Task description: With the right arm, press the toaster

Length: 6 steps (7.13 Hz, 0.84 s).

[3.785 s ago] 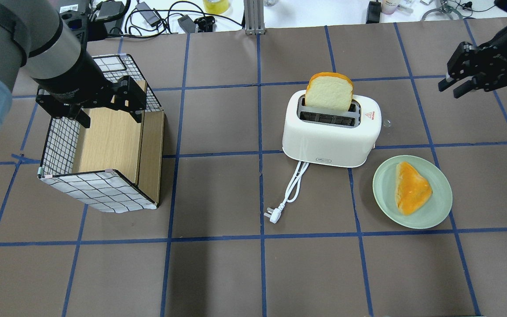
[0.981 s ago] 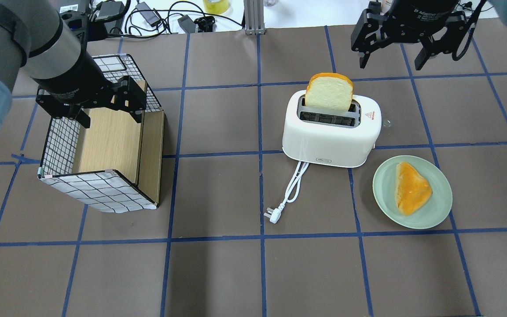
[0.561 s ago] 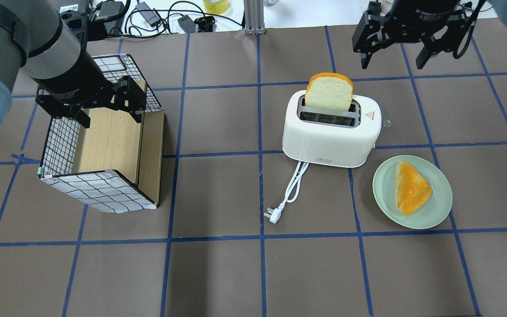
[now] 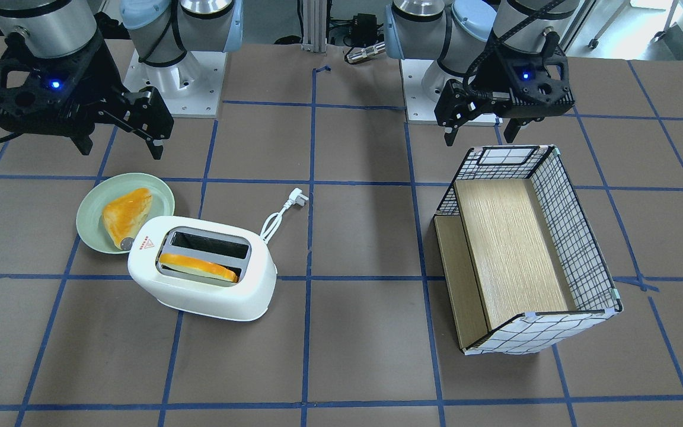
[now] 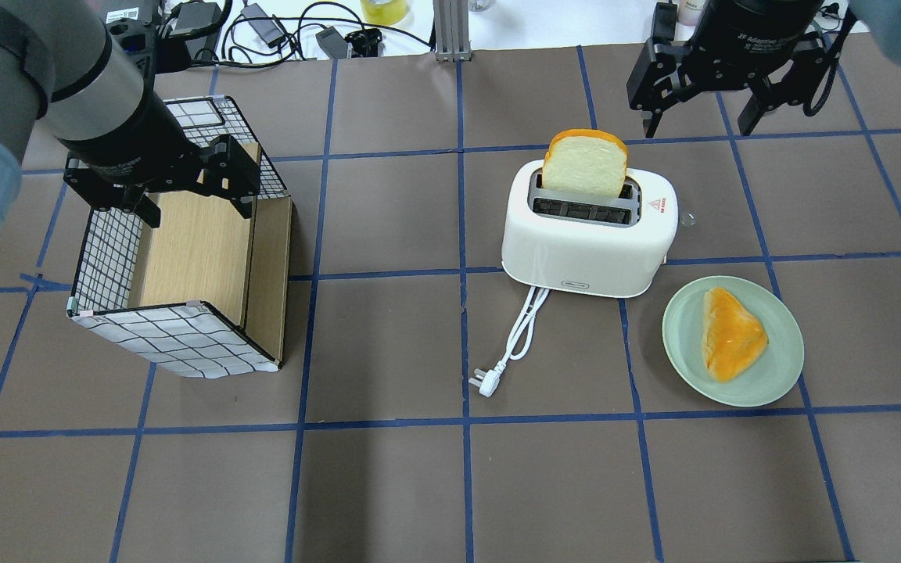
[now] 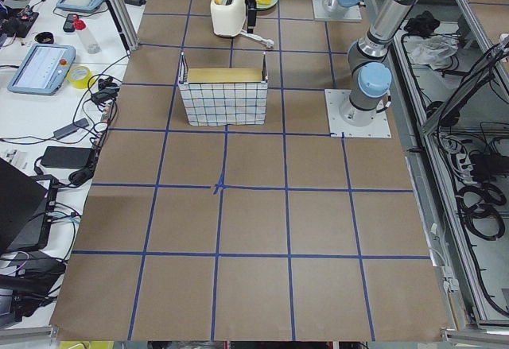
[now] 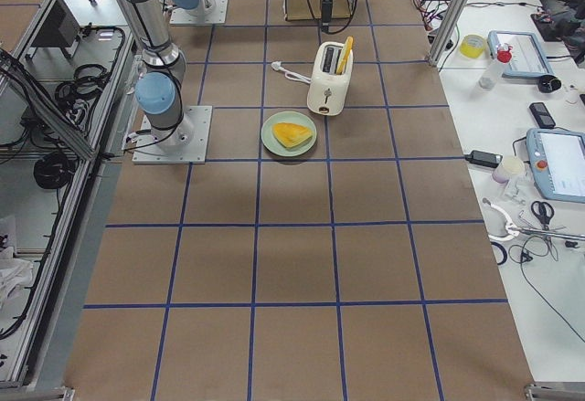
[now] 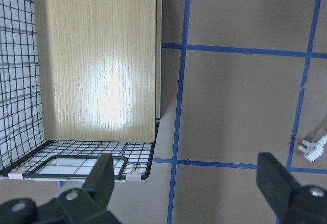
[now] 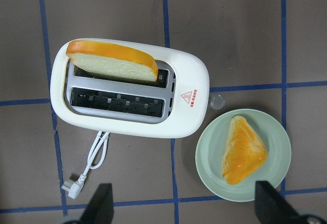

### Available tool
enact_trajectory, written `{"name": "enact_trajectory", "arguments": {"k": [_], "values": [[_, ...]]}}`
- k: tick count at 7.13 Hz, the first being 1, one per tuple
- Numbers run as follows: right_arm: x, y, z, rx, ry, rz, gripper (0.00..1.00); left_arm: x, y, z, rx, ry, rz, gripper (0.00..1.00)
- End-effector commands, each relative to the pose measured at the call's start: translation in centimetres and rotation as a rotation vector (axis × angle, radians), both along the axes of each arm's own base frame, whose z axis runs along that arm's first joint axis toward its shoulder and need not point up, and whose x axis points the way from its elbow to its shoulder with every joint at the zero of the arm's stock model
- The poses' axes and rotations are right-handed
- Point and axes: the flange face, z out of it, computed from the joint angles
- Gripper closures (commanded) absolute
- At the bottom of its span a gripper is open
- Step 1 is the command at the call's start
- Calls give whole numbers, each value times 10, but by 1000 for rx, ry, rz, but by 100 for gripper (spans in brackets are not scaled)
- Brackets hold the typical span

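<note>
- Shows the toaster point(image 5: 583, 250) on the taped brown table point(image 5: 388, 485), just beside the green plate point(image 5: 779, 344), with a bread slice point(image 5: 583, 164) standing tall in one slot and the white cord point(image 5: 525, 328) trailing toward the robot's side.
- Suggests a light, stiff, smooth plastic shell, likely to slide or tip under an off-centre push.
- Calls for a straight downward press rather than a grasp, ideally with closed fingertips.
- Points to the small knob point(image 9: 217, 101) at the end with the red triangle, on the plate side, as the probable lever. Too small to confirm.
- Catches the right gripper point(image 5: 697, 125) hovering beyond the toaster's far side, nearer the knob end, pointing down and touching nothing.
- Reveals both of its fingers spread wide and empty.
- Looks straight down on toaster and plate from the right wrist camera.
- Finds the left gripper point(image 5: 196, 209) well apart, above the wire basket point(image 5: 177, 336), fingers likewise parted and holding nothing.
</note>
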Motion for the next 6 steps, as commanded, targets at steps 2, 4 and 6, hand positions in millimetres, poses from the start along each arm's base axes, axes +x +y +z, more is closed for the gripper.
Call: {"name": "enact_trajectory", "arguments": {"k": [2,4,6], "values": [[1,-3,0,-82,6,-11,1,0,0,0,1,0,0,0],[0,-6,4,-110,8,-14,0,0,0,0,1,0,0,0],[-1,-6,3,-99,-1,-18,0,0,0,0,-1,0,0,0]]}}
